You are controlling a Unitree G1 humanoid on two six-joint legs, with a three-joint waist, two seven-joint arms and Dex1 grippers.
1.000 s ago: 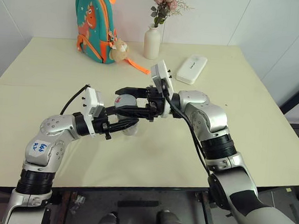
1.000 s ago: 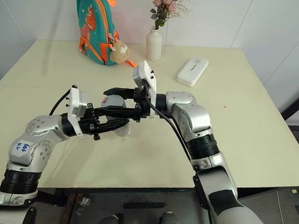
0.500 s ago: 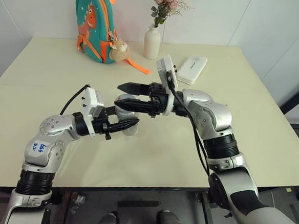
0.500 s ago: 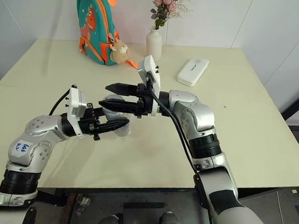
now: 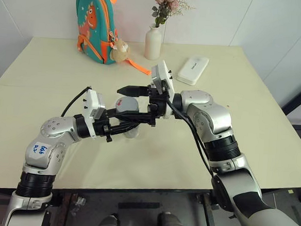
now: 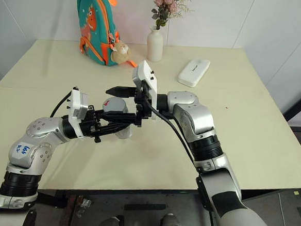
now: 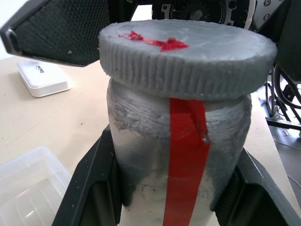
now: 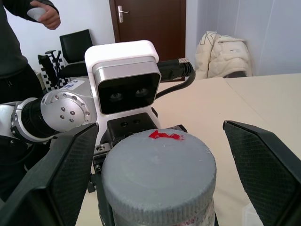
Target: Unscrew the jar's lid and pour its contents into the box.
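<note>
Jar: the jar [image 7: 178,155], silvery-clear with a red strip down its side, is held upright above the table [image 5: 199,152], near the table's middle as seen from the head.
Left gripper: the left gripper [image 5: 122,126] is clamped on the jar's body; in the left wrist view a black finger [image 7: 89,188] is pressed to each flank of the jar.
Lid: the lid [image 8: 157,176], grey, ribbed at the rim and marked with red on top, is seated on the jar's mouth.
Right gripper: the right gripper [image 5: 133,104] is pointed toward 9 o'clock at lid height, its fingers spread wide apart, one at each side of the lid and clear of it; nothing is gripped.
Right fingers: in the right wrist view one pad [image 8: 70,165] is seen at the lid's 9 o'clock and the other at its 3 o'clock, each with a gap to the rim.
Contents: nothing can be made out through the jar's cloudy wall.
Box: a corner of the clear box [image 7: 28,188] is seen on the table in the left wrist view, beside and below the jar.
White case: a white oblong case [image 5: 193,69] lies at about 2 o'clock from the jar, well apart.
Vase: a white vase [image 5: 153,42] with pink flowers stands at 12 o'clock, near the far edge.
Backpack: a teal backpack [image 5: 94,24] stands at about 11 o'clock, a small plush toy [image 5: 121,50] hanging at its side.
Person: a person's raised hand [image 8: 44,14] is seen in the room behind, in the right wrist view.
</note>
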